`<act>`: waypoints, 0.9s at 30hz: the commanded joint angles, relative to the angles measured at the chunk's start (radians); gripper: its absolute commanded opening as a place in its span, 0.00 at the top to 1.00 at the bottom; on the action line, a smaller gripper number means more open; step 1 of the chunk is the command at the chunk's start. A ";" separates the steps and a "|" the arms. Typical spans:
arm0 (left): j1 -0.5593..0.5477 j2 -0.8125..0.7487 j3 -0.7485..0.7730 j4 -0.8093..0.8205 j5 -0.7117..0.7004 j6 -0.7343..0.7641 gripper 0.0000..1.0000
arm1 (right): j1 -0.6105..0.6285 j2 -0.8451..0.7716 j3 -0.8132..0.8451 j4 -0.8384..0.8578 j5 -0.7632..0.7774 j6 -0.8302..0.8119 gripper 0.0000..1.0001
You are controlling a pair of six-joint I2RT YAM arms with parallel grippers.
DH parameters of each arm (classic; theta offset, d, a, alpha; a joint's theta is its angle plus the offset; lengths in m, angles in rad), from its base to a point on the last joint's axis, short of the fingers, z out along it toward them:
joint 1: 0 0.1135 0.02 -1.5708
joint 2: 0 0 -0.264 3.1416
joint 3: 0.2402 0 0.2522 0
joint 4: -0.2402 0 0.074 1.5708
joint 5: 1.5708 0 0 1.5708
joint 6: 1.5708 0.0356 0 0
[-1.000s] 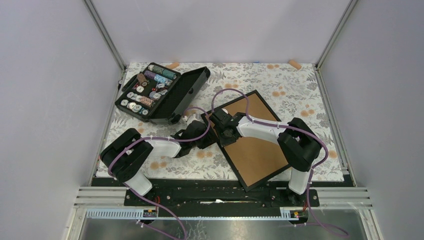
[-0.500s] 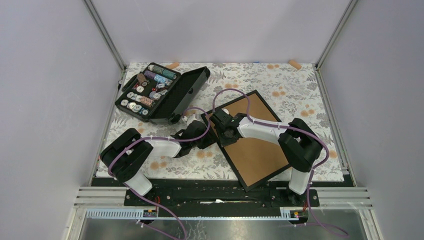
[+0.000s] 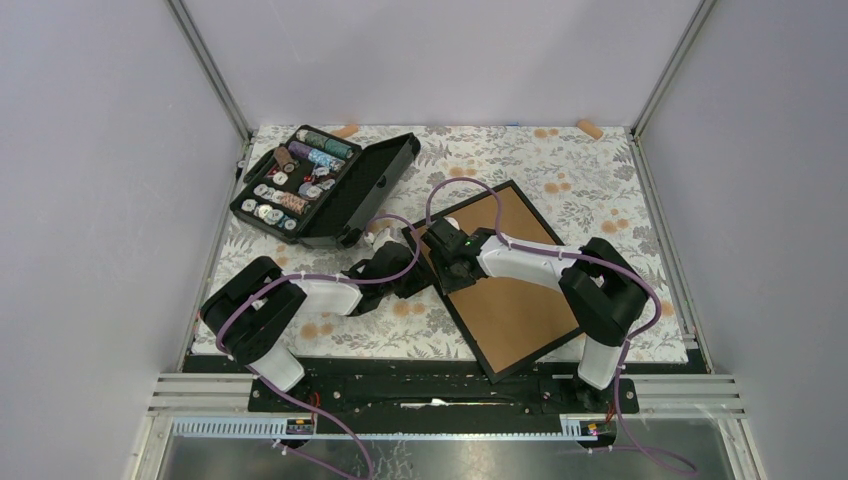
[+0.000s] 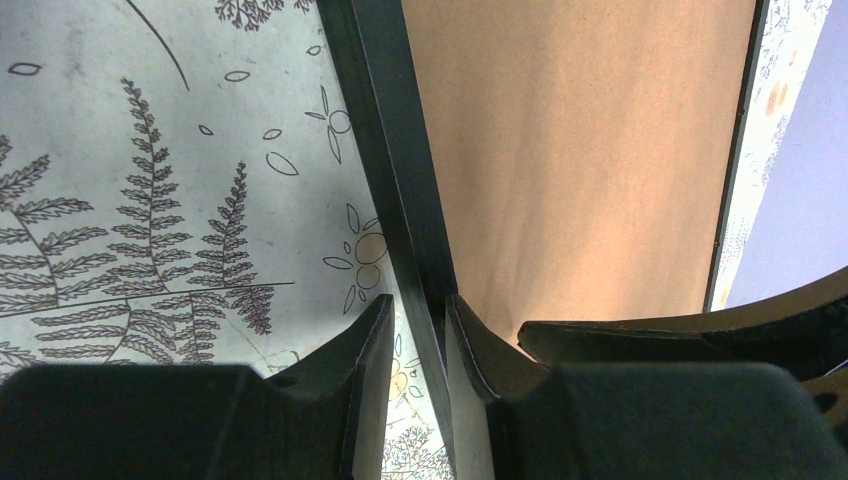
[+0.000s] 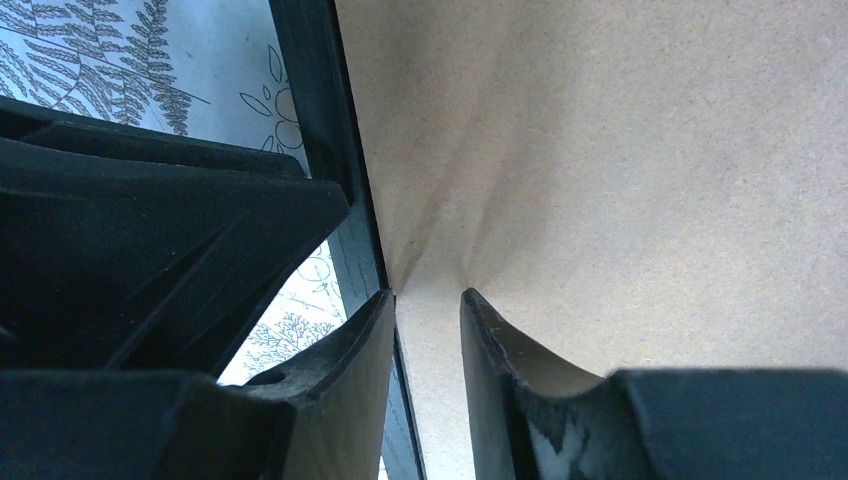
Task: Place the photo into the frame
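Since the frame (image 3: 500, 310) lies back-up on the table (image 3: 600, 180), probably stiff yet light, my left gripper (image 4: 415, 330) clamps its thin black rail (image 4: 390, 150); my right gripper (image 5: 428, 320) sits over the brown board (image 5: 650, 150), its grip I cannot tell.

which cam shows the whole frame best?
Top external. The frame shows almost whole there, brown board up inside its black edge, with only some parts hidden under the arms. Left wrist shows the frame only as two edge stretches plus board. Right wrist shows the frame closer still, mostly board.
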 commanded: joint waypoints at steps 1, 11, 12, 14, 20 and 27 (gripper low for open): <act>0.003 0.012 -0.037 -0.097 -0.048 0.029 0.71 | 0.014 0.051 -0.062 -0.077 -0.013 -0.015 0.62; 0.004 0.011 -0.036 -0.121 -0.064 0.012 0.72 | 0.016 0.079 -0.029 -0.175 0.066 -0.039 0.65; 0.004 0.010 -0.038 -0.121 -0.065 0.010 0.72 | 0.019 0.089 -0.020 -0.190 0.074 -0.042 0.64; 0.003 0.008 -0.041 -0.121 -0.067 0.007 0.72 | 0.027 0.105 -0.005 -0.210 0.085 -0.044 0.64; 0.003 0.004 -0.046 -0.122 -0.073 0.003 0.72 | 0.043 0.153 0.043 -0.288 0.126 -0.053 0.64; 0.004 0.001 -0.049 -0.124 -0.077 0.000 0.73 | 0.054 0.188 0.037 -0.341 0.180 -0.052 0.65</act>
